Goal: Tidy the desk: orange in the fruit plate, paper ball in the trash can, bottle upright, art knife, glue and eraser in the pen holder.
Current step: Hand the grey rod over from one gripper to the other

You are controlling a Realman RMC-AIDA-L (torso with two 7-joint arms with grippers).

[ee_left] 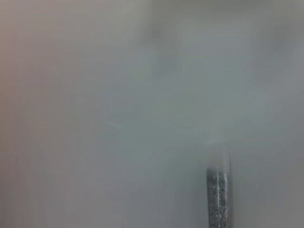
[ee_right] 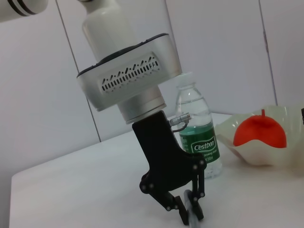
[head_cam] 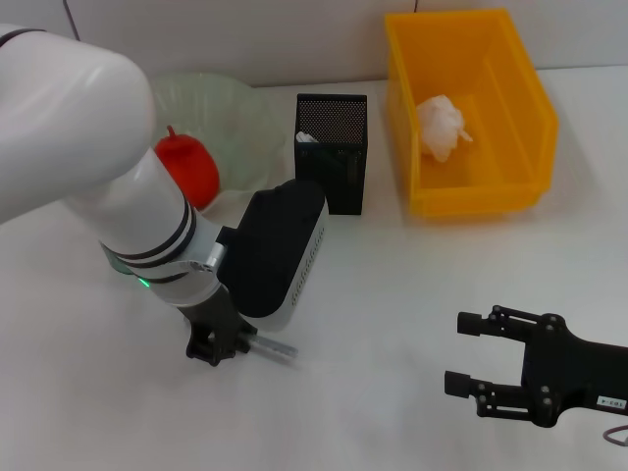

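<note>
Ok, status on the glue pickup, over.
Left gripper down on the desk, fingers around the glue. Right gripper open, idle low right. Pen holder unobstructed.

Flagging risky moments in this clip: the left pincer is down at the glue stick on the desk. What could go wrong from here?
The left pincer meets the glue near one end, so the stick may pivot or slip when lifted. The bottle stands upright close behind that arm; a wide swing could topple it. The pen holder opening is narrow, so a tilted stick could catch its rim.
</note>
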